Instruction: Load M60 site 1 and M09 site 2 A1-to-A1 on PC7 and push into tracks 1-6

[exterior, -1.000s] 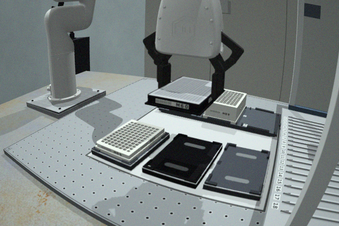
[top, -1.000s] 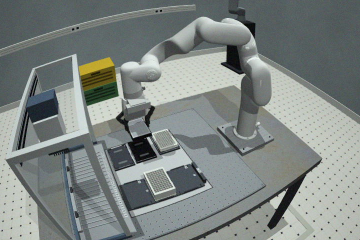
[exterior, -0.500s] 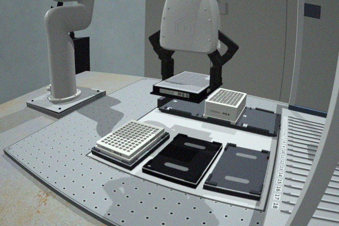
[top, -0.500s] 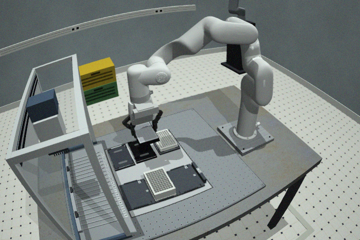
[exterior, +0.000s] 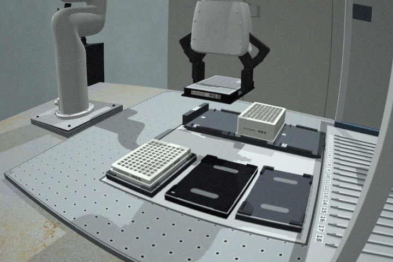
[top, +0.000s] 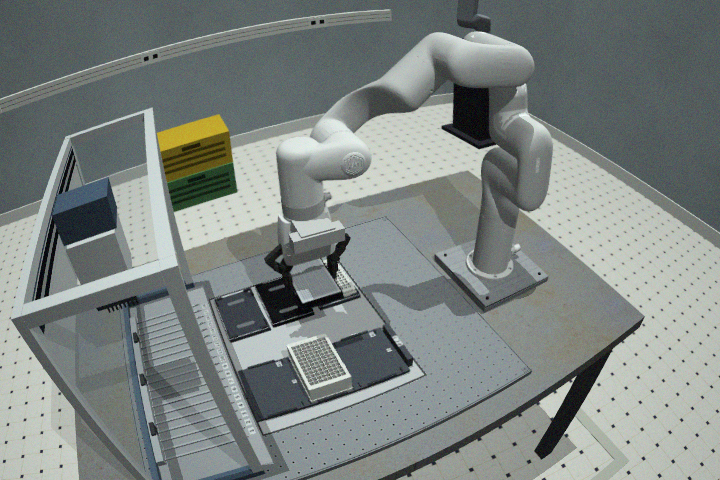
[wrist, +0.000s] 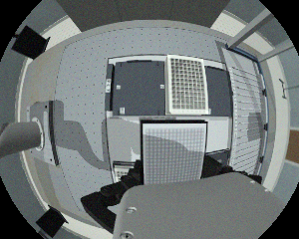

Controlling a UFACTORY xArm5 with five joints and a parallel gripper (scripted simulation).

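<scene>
We see the end effector (exterior: 223,81) clamped across M60 (exterior: 216,88), carrying it level in the air, clear of the table (exterior: 79,197). In the exterior view the plate hangs at 12 o'clock from the nests, just short of PC7's handle (exterior: 195,112). PC7 (exterior: 299,136) lies on the apron with M09 (exterior: 262,121) on its middle site; the site by the handle and the far site are bare. M06 (exterior: 150,162) sits on S1 (exterior: 125,185) at 9 o'clock of S2 (exterior: 212,185); S2 and S3 (exterior: 275,200) are bare. The rails (exterior: 354,172) lie at 3 o'clock.
</scene>
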